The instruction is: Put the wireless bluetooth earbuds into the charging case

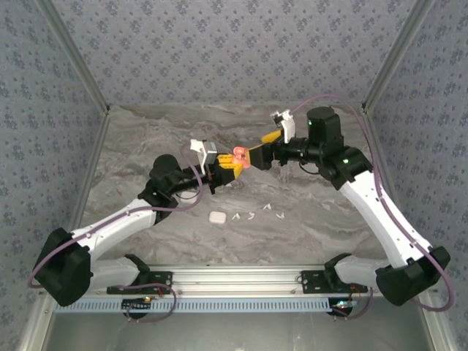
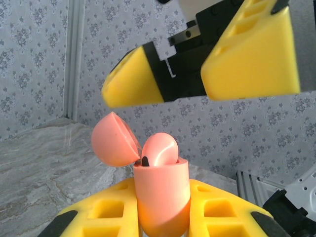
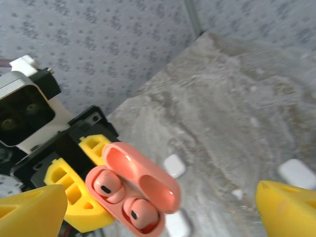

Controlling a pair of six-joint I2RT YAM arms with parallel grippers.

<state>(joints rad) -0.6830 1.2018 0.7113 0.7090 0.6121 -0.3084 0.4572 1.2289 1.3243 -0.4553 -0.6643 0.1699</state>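
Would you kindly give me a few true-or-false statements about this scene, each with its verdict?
1. The pink case stands open. True.
2. Loose white earbuds lie on the table. True.
3. The pink case lies on the table. False: the left gripper holds it up in the air.
4. Two pink earbuds sit inside the pink case. True.
5. The right gripper is shut on an earbud. False: its jaws stand wide open and empty.
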